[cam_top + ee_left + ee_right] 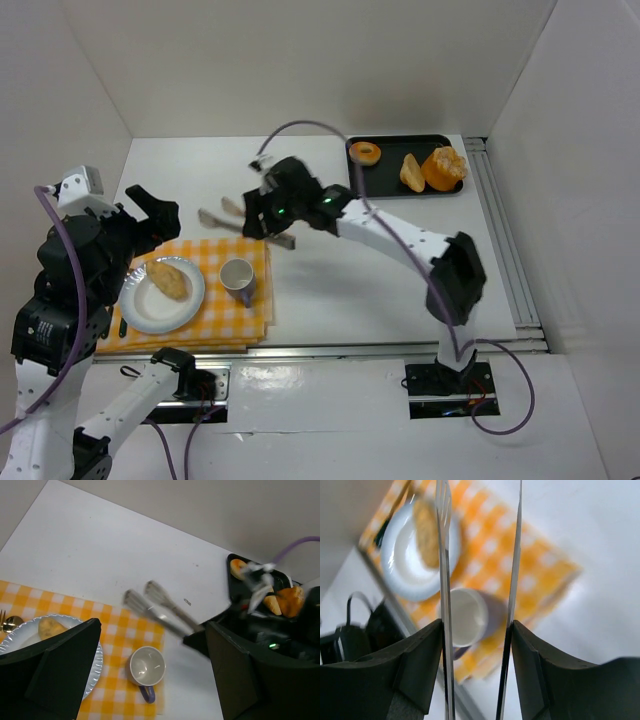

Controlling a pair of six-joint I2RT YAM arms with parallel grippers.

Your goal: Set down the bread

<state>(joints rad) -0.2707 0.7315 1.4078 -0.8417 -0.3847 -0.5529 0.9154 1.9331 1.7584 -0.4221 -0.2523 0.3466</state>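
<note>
Left gripper (pixel 152 204) spread wide, empty, high above table. Bread (pixel 168 279) lying on plate, over checkered cloth (pixel 245 318), cup (pixel 237 274) alongside: placing apparently done. Tongs (pixel 232 216) blades apart, nothing between, pinched by right gripper (pixel 476 629). More pastries on tray (pixel 385 182); probably still to be fetched.

Yellow check, white china, black tray.
Near left, cloth (pixel 245 305) in yellow-and-white checks; plain white plate (pixel 138 308) under golden-brown bread (pixel 168 279); cup (pixel 237 275) white inside, purple outside. Silver tongs (pixel 444 540) between black fingers (pixel 415 675). Far right, black tray (pixel 385 182) with brown-orange ring doughnut (pixel 365 152), pale-tan roll (pixel 411 172), bright orange pastry (pixel 443 167). White desk (pixel 340 290); white-and-black arms (pixel 395 238); purple cables (pixel 60 250).
</note>
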